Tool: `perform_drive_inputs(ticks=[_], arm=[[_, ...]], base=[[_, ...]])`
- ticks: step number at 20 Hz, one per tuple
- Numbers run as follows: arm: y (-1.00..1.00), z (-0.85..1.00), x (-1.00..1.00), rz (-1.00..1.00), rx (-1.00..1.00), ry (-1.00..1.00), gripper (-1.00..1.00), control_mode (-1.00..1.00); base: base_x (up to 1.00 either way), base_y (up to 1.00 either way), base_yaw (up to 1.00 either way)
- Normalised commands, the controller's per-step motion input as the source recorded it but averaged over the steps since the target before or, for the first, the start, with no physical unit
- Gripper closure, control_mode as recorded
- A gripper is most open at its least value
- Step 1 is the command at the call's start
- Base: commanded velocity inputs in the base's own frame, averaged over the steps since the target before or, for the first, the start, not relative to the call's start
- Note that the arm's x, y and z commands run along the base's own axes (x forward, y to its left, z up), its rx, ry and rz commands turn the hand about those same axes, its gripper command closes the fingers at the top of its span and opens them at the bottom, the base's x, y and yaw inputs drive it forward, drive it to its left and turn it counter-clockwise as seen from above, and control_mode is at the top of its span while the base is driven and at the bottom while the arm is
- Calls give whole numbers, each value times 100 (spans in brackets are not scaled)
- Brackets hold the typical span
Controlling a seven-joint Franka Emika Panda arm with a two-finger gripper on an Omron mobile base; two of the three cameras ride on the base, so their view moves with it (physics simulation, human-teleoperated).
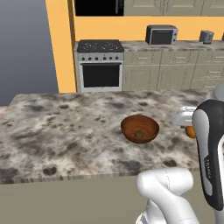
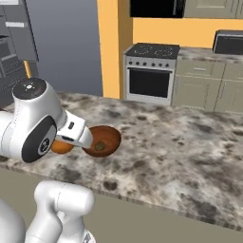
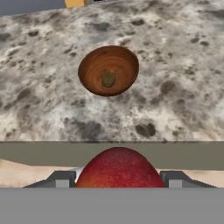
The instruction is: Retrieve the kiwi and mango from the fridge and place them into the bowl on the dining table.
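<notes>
Carrying: mango (image 3: 119,168) clamped between half-spread jaws of gripper (image 3: 119,178), short of bowl (image 3: 89,81).
Handling: smooth, rounded, light; likely slippery, best pinched across the middle.
Bowl: kiwi (image 3: 108,79) already inside.

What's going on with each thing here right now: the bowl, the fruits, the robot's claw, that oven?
bowl: upright on the dining table, holding one fruit.
kiwi: lying in the bowl's middle.
mango: held between the fingers, not yet over the bowl.
gripper: closed on the mango.
oven: door shut.
</notes>
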Motion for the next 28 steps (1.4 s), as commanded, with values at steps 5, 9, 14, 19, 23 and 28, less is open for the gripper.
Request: perform_drive_inputs(ticks=[5, 9, 14, 19, 23, 28], arm=[[0, 0, 0, 0, 0, 0, 100, 100], [0, 0, 0, 0, 0, 0, 100, 100], [0, -32, 70, 1, 1, 0, 100, -100], [0, -49, 84, 3, 1, -1, 100, -100], [1, -54, 73, 2, 0, -4, 100, -100], [0, -52, 60, 1, 0, -3, 100, -100]], base=[[40, -6, 17], [27, 0, 0], [0, 0, 0], [0, 0, 0], [0, 0, 0], [0, 0, 0]])
